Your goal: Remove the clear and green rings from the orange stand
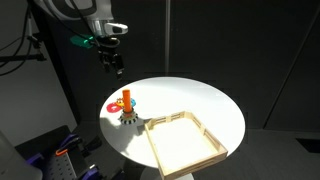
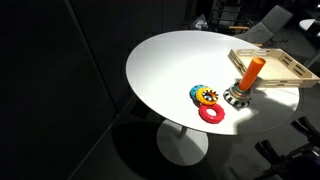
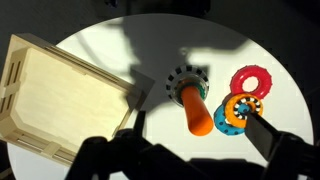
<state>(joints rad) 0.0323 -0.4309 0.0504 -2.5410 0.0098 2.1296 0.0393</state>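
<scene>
The orange stand (image 1: 127, 99) stands upright on the round white table (image 1: 200, 100), next to the wooden tray's corner. It also shows in an exterior view (image 2: 252, 71) and in the wrist view (image 3: 195, 110). A whitish-grey and dark ring with a green tinge (image 3: 185, 79) sits round the foot of the post in the wrist view and shows in both exterior views (image 1: 130, 116) (image 2: 238, 96). I cannot tell the clear ring from the green ring. My gripper (image 1: 112, 62) hangs well above the table's far edge, open and empty. Its dark fingers (image 3: 200, 150) frame the post from above.
A flat red-pink ring (image 3: 250, 80) (image 2: 212, 114) and a stacked yellow and blue ring (image 3: 238, 110) (image 2: 205, 95) lie beside the stand. The wooden tray (image 1: 213, 146) (image 2: 290, 68) (image 3: 20, 60) lies on the stand's other side. All round the table is dark.
</scene>
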